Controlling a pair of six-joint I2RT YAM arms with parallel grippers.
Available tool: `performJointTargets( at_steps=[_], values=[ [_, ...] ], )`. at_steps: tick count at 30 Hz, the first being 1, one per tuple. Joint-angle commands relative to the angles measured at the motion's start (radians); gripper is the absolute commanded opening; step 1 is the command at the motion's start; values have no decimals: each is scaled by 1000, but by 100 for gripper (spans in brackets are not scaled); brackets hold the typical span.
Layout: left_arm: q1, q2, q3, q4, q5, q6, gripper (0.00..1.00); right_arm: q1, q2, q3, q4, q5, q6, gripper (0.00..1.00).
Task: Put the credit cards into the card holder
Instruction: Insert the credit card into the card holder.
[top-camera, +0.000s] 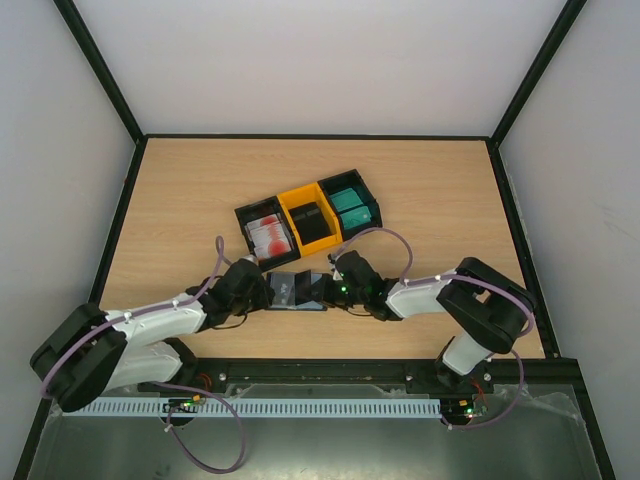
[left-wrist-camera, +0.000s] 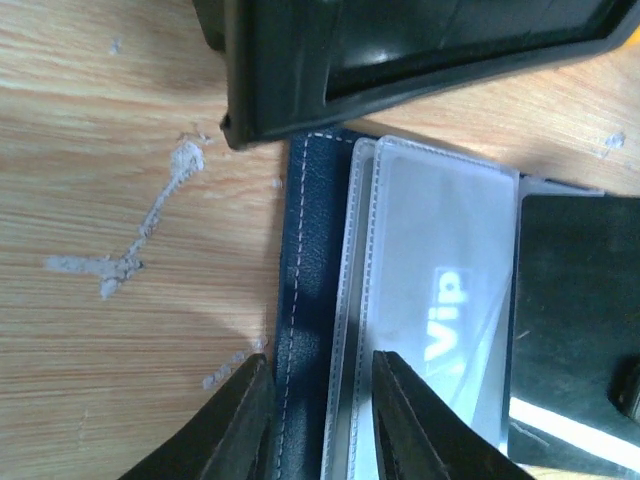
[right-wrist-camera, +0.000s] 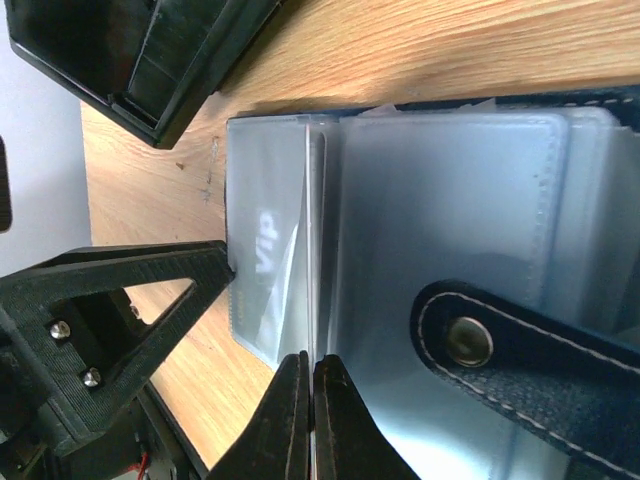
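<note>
Left jaws stand apart: the left gripper (left-wrist-camera: 320, 405) straddles the left edge of the holder (top-camera: 300, 290). Right gripper (right-wrist-camera: 309, 400) jaws are together at the holder's middle sleeve fold. Holder lies open, long axis running arm to arm. Cards (top-camera: 268, 236) sit in bins (top-camera: 300, 196) just beyond the holder — left arm nearer the red-blotched stack.

1. The table (left-wrist-camera: 120, 380) is pale wood grain, matt, with chalky white scuffs at nine o'clock of the card holder (left-wrist-camera: 300, 300).
2. The card holder has a navy, grained, leather-like cover with pale stitching.
3. Its sleeves (left-wrist-camera: 440, 260) are clear glossy plastic with stitched edges.
4. The snap tab (right-wrist-camera: 560, 385) is the same grained navy, with a dull metal stud (right-wrist-camera: 470, 340).
5. The bin (left-wrist-camera: 400, 60) is black, smooth, semi-gloss plastic.
6. The fingers (left-wrist-camera: 235, 430) of the left gripper (left-wrist-camera: 320, 380) are matt black plastic.
</note>
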Motion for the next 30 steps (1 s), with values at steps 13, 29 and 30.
performJointTargets(
  at_steps=[13,29,30],
  values=[
    [4,-23,-35,13,158,15,24,-15,70,-41,56,32,102,2],
    [4,-7,-28,4,141,19,26,-21,131,-43,121,-99,100,2],
    [4,-5,-26,4,140,21,26,-22,139,-41,125,-106,100,2]
  ],
)
